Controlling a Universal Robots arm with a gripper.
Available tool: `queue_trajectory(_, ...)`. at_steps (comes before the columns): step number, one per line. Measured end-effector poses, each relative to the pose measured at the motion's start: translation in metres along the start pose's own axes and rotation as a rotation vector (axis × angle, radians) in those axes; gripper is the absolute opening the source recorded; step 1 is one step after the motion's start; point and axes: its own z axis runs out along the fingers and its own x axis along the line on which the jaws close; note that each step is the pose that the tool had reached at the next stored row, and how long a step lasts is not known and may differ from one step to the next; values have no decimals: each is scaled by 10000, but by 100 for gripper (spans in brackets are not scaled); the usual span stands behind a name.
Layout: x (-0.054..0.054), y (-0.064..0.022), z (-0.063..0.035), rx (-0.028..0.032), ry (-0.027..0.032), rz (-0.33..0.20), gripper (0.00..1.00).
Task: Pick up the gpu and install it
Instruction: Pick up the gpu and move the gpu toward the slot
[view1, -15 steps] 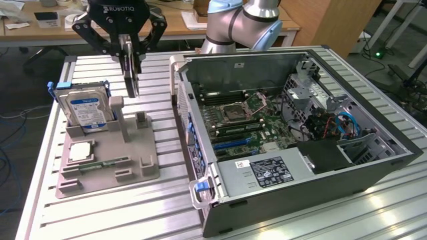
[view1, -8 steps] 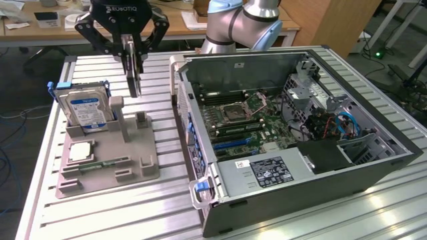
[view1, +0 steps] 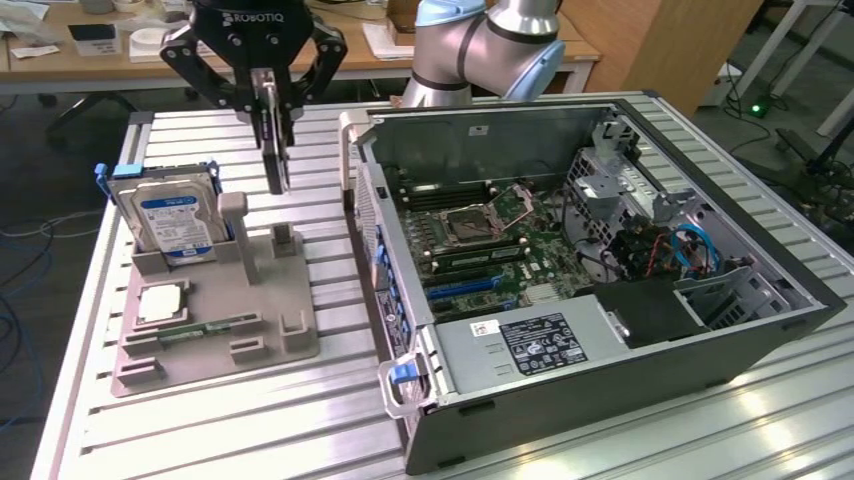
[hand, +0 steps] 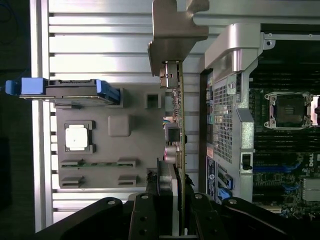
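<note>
Gpu (view1: 275, 140) edge-on, top hidden between jaws

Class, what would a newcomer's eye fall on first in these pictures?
The open computer case, green motherboard exposed, dominates the exterior view's right. To its left the tool grips the gpu on edge in the air, near a grey tray where a hard drive stands.

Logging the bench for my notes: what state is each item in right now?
gripper: shut on the gpu.
gpu: held on edge, lifted above the grey holder.
hard drive: standing upright in the holder.
processor chip: lying flat in its recess.
memory stick: lying in the holder.
computer case: lying on its side, open.
</note>
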Motion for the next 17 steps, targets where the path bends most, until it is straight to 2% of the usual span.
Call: queue_trajectory(17, -161, 3, 2, 0, 0, 0, 28)
